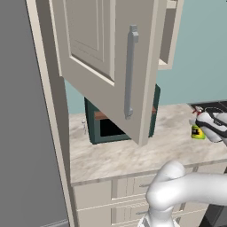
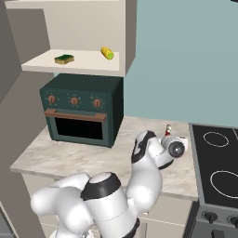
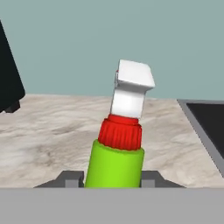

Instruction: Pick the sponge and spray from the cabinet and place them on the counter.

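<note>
The cabinet (image 1: pixel 106 53) door hangs open on the left, and inside on its shelf the sponge (image 2: pixel 64 59) lies flat, with a small yellow thing (image 2: pixel 107 53) a little way to its right. Under the shelf sits the dark green oven (image 2: pixel 81 116) on the counter (image 2: pixel 56 158). Further right, near the black cooktop (image 2: pixel 216 167), the gripper (image 3: pixel 112 180) holds the spray (image 3: pixel 118 148) tight between its two fingers, low over the counter. I think the robot is at the step of putting the spray down, and the sponge is not picked yet. Next, it looks like the hand should go down until the bottle's bottom sits on the stone, then let go gently so the bottle does not tip, and then go back up to the shelf for the sponge. In the hand view the spray's long side runs up and down, leaning a bit to the right, with the white nozzle (image 3: pixel 133 81) on top and the red collar under it
</note>
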You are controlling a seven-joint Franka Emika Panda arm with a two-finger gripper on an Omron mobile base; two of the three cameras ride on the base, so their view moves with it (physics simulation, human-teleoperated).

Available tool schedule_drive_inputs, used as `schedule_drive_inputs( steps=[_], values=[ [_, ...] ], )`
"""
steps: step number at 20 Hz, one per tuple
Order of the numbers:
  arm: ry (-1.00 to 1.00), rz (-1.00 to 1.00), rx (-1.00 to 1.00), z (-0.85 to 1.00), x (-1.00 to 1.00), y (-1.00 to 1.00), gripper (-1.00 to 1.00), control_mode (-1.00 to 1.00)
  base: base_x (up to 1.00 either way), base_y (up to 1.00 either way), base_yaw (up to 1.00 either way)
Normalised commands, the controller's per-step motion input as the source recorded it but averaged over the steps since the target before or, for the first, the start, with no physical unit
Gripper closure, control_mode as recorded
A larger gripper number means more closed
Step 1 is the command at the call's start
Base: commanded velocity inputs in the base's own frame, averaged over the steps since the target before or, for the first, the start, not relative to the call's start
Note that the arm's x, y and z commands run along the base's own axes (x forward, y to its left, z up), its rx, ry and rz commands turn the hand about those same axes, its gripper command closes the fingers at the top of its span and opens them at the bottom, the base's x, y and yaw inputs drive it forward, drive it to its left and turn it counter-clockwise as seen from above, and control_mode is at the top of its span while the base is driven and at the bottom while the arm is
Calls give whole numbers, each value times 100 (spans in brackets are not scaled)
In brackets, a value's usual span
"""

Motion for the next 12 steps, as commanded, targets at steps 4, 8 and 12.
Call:
schedule_drive_inputs(
  steps=[4, 8, 12],
  values=[
    [0, 0, 0, -42, -35, 0, 100, -100, 0, 0, 0],
    [0, 0, 0, -41, -10, 0, 100, -100, 0, 0, 0],
    [0, 0, 0, -45, -10, 0, 100, -100, 0, 0, 0]
  ],
)
